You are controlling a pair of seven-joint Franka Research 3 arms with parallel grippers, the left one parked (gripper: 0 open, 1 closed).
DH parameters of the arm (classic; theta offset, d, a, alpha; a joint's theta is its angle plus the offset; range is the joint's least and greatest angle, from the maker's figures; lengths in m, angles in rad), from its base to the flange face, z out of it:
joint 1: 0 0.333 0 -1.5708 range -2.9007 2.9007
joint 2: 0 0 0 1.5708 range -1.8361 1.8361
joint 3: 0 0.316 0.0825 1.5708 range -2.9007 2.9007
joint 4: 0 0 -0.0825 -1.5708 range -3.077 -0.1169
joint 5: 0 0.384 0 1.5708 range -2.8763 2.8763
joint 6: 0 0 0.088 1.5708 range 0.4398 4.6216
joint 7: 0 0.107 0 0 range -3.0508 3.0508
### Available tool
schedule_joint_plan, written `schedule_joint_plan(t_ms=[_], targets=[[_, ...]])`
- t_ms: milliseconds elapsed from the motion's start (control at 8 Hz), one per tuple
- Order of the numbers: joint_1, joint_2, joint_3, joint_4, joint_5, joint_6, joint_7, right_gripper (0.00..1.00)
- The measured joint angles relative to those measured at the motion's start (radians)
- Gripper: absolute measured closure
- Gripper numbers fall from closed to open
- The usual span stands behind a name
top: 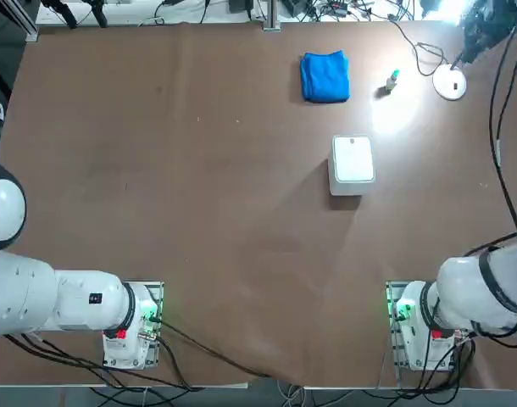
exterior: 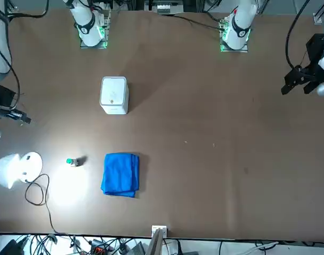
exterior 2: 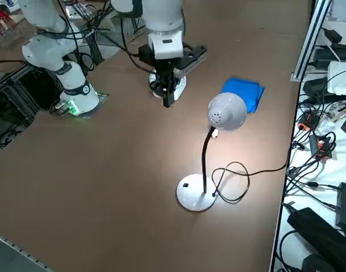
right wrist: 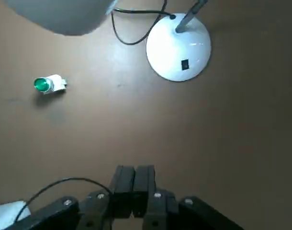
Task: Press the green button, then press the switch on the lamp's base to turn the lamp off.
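The green button is a small pale stub with a green cap, standing on the brown table between the blue cloth and the lamp. The lamp is lit and throws a bright patch on the table. On the lamp's base, a white round disc, the switch shows as a small dark square. My right gripper hangs above the table, short of both the button and the base. Its fingers are shut together with nothing between them.
A white rounded box sits mid-table, nearer the robot than the cloth. The lamp's black cord loops beside the base toward the table edge, where cables and gear lie. The parked left arm stays at its own side.
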Motion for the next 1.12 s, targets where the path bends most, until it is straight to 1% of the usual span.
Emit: schedule_joint_plan(t_ms=[250, 500, 750, 1125], targets=[[-0.073, -0.002, 0.000, -0.036, 0.000, 0.082, -0.075, 0.98], [-0.141, 0.016, -0.001, -0.077, 0.015, 0.211, -0.152, 0.98], [-0.187, 0.077, -0.001, -0.094, 0.078, 0.339, -0.196, 0.98], [-0.193, 0.186, 0.010, -0.103, 0.085, 0.528, -0.201, 0.98]])
